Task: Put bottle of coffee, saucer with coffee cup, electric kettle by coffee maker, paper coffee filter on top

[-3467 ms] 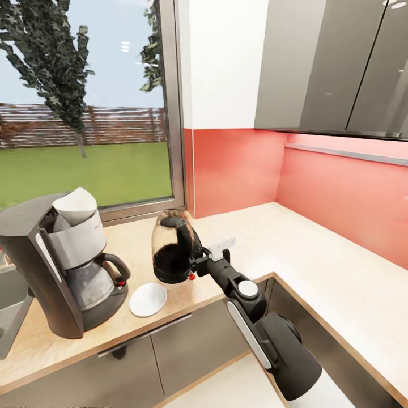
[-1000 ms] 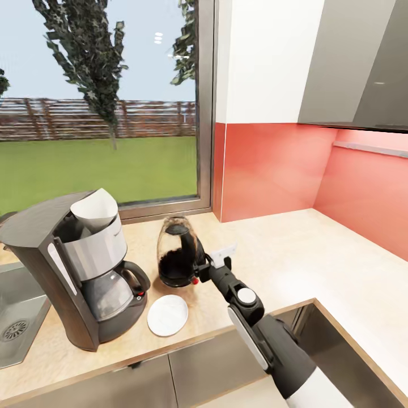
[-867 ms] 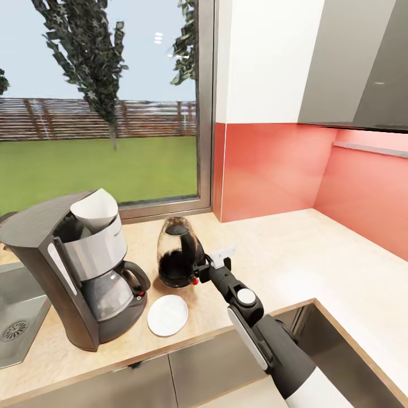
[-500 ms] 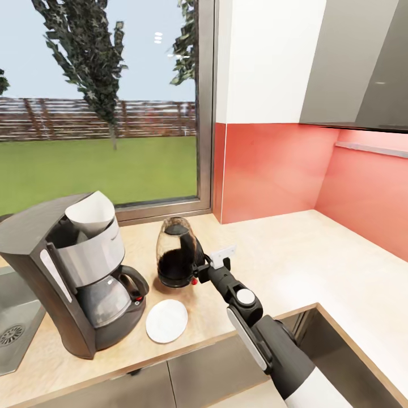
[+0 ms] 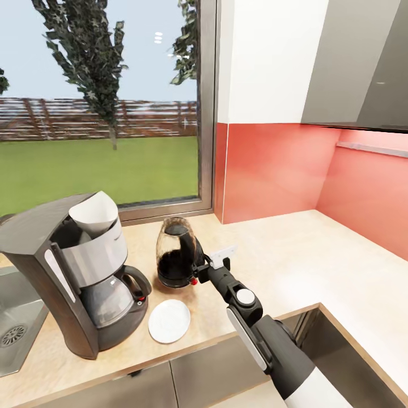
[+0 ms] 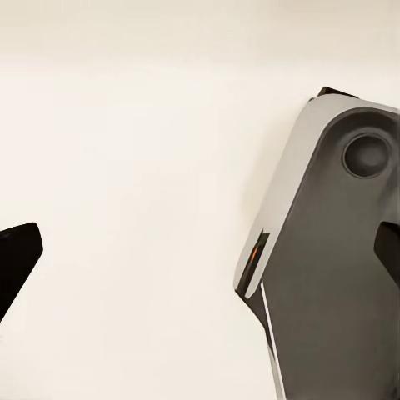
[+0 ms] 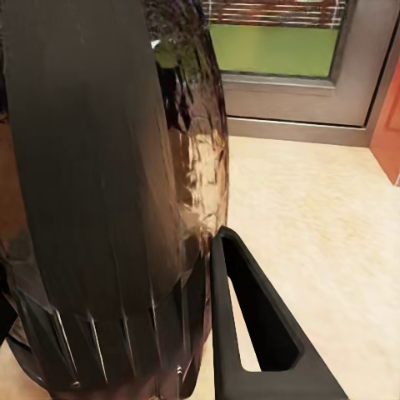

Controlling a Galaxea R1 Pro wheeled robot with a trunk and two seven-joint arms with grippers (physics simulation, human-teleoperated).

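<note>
Right tool [image 5: 199,268] clamped on the electric kettle [image 5: 177,254] handle, kettle held just above the counter [image 5: 294,255]; beyond it coffee maker [image 5: 79,272] wearing the paper coffee filter [image 5: 93,212], saucer [image 5: 169,321] bare: cup, bottle outstanding.

Bright even daylight from window [image 5: 102,102], soft shadows, sharp renders

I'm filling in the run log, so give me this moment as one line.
right gripper: at kettle handle | kettle: upright, held just above countertop, right of coffee maker | saucer: bare | filter: on maker
</note>
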